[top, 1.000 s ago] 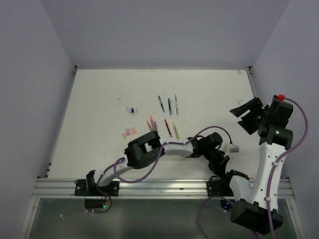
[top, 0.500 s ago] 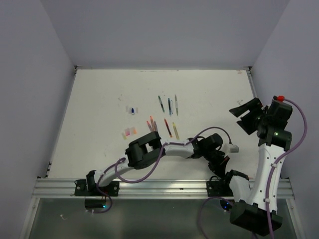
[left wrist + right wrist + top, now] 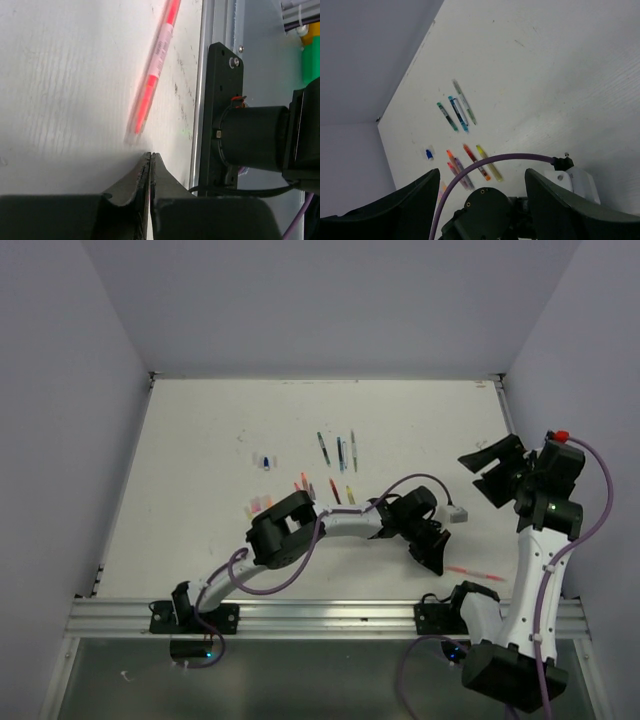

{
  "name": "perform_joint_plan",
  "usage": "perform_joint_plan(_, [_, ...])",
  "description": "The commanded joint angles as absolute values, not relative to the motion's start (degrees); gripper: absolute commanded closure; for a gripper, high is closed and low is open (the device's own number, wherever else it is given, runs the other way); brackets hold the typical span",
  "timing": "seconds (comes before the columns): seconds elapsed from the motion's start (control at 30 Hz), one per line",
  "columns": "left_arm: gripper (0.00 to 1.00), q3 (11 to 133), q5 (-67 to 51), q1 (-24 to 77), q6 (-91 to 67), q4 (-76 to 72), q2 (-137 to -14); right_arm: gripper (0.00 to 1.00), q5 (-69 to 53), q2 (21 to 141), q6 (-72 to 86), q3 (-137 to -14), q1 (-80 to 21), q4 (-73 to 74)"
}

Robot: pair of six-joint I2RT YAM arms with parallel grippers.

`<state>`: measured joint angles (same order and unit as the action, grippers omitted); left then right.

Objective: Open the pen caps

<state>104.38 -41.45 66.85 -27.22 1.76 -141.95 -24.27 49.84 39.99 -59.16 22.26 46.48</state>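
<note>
The left wrist view shows the left gripper [image 3: 150, 167] pressed shut and empty, its tips just short of a pink-red pen [image 3: 154, 65] lying flat. Overhead, the right gripper [image 3: 488, 472] hangs spread wide, well apart from that pen, and the other pens [image 3: 339, 453] lie farther off.

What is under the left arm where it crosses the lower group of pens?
Only the far ends of the pens stick out, pinkish, red and yellow. Their near ends are covered by the left arm, so whether they carry caps cannot be seen.
</note>
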Motion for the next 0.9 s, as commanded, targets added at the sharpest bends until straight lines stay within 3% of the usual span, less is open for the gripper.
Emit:
perform_joint_plan(0.0, [0.93, 101.96, -41.84, 66.88, -23.31, 1.23, -136.32, 0.27, -25.94, 50.8, 40.26, -59.23, 22.59, 43.24])
perform_joint_plan(0.13, [0.78, 96.7, -41.22, 66.27, -20.83, 0.97, -131.23, 0.26, -20.22, 56.15, 34.47, -60.91, 22.59, 47.63])
perform_joint_plan(0.27, [0.74, 89.74, -40.25, 65.22, -22.5, -6.49, -125.87, 0.25, -15.3, 63.44, 32.25, -57.66, 22.59, 48.52])
perform_joint_plan(0.4, [0.7, 87.98, -40.25, 64.87, -21.18, -6.76, -123.49, 0.24, -13.47, 62.15, 34.88, -51.96, 22.59, 45.63])
perform_joint_plan(0.47, [0.55, 85.7, -41.04, 64.51, -20.31, -9.74, -122.96, 0.23, -10.83, 61.09, 36.81, -51.33, 22.5, 45.0])
perform_joint_plan(0.53, [0.47, 85.87, -40.26, 63.9, -17.51, -8.63, -122.7, 0.22, -7.66, 61.26, 37.7, -53.16, 22.59, 46.05])
perform_joint_plan(0.87, [0.37, 91.41, -30.85, 63.72, -2.11, -7.02, -125.77, 0.22, -13.16, 65.3, 38.94, -68.98, 22.59, 49.13])
